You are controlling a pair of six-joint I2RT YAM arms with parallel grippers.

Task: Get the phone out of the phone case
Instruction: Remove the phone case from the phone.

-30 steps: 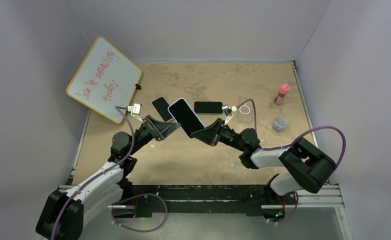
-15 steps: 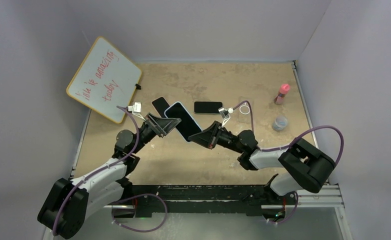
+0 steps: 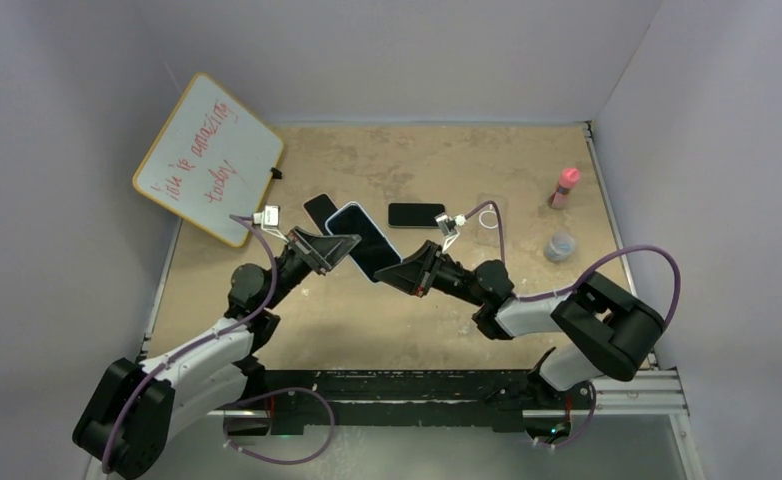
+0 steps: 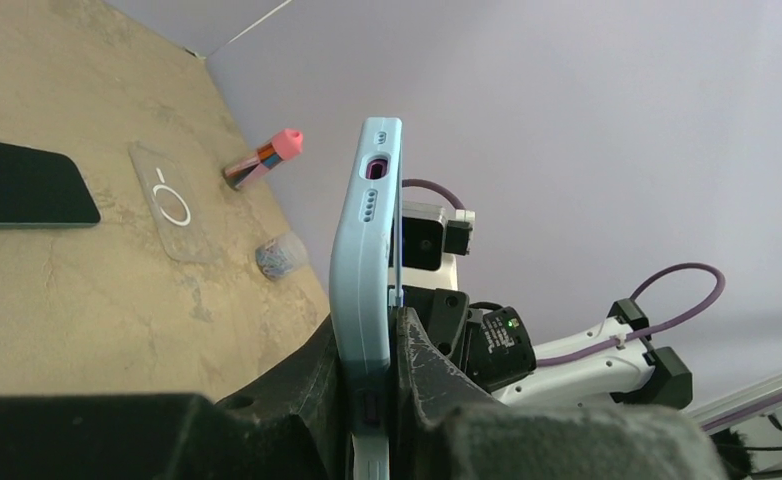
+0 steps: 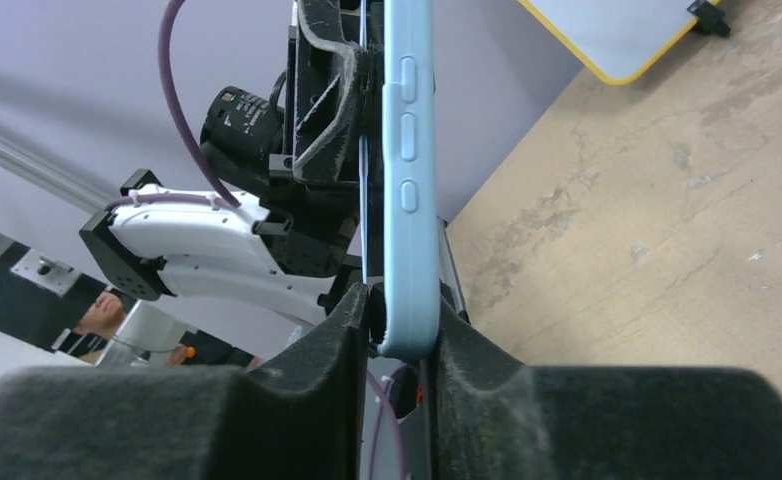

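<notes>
A phone in a light blue phone case (image 3: 360, 240) hangs tilted above the table between both arms, screen up. My left gripper (image 3: 339, 250) is shut on the case's left long edge. In the left wrist view the case (image 4: 367, 240) stands edge-on between the black fingers of the left gripper (image 4: 372, 350), its charging port at the top. My right gripper (image 3: 395, 275) pinches the lower right corner. In the right wrist view the case (image 5: 407, 190), side buttons showing, sits between the foam pads of the right gripper (image 5: 399, 325). The phone's dark screen edge sits inside the case.
On the table lie two bare black phones (image 3: 416, 214) (image 3: 320, 212) and a clear case with a white ring (image 3: 488, 220). A pink-capped bottle (image 3: 564, 187) and a small jar (image 3: 560, 246) stand at the right. A whiteboard (image 3: 210, 158) leans at the back left.
My left gripper has closed onto the case's edge. The phone and my right gripper have shifted slightly left.
</notes>
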